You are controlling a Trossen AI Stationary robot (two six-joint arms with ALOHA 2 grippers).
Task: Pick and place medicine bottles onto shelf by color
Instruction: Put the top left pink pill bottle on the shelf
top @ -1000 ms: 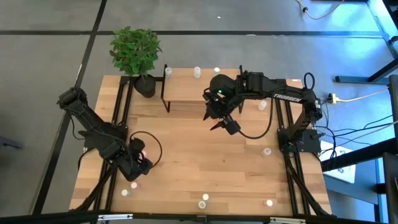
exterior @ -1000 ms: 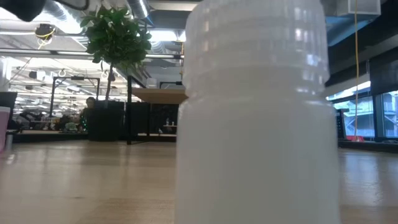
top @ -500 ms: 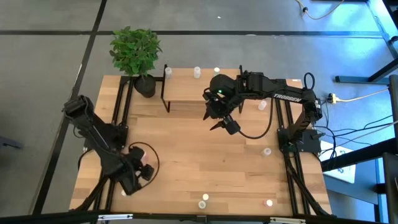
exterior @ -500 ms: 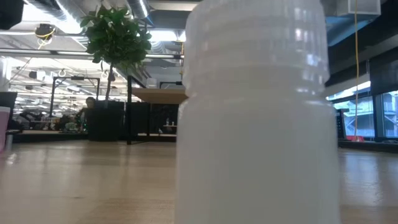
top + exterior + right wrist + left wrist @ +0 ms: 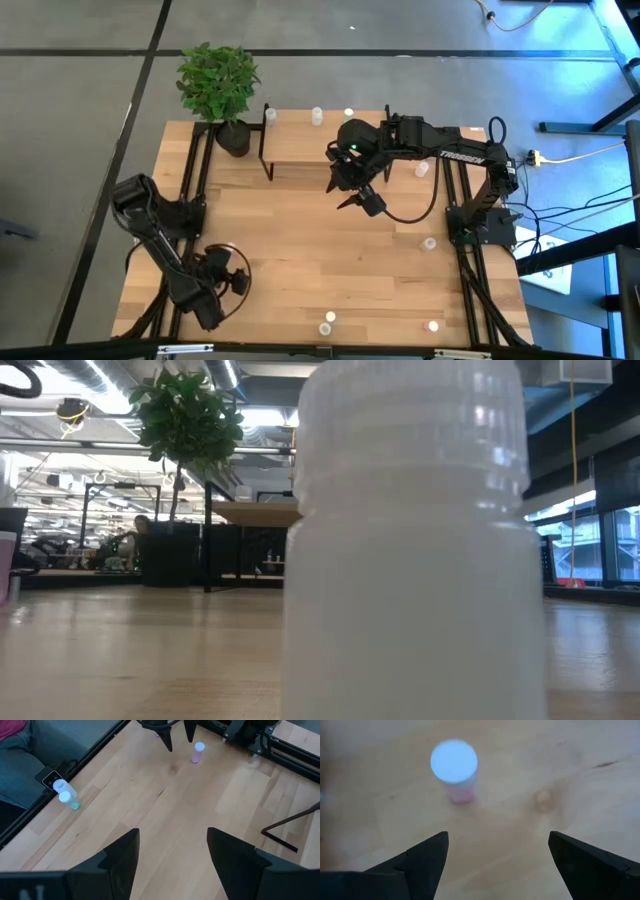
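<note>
That pink bottle (image 5: 455, 770) stands upright on the surface (image 5: 330, 250) toward its left side, about midway between front and back. It looks small, light, hard and smooth, so it will likely tip or skid if nudged; take it across the body, below the cap. It sits ahead of your left gripper (image 5: 495, 855), toward one finger, not yet between the jaws. Those jaws stand wide and hold nothing. Your right gripper (image 5: 360, 197) waits beside the shelf (image 5: 300, 150), jaws apart and empty too. Other bottles dot the surface edges.
</note>
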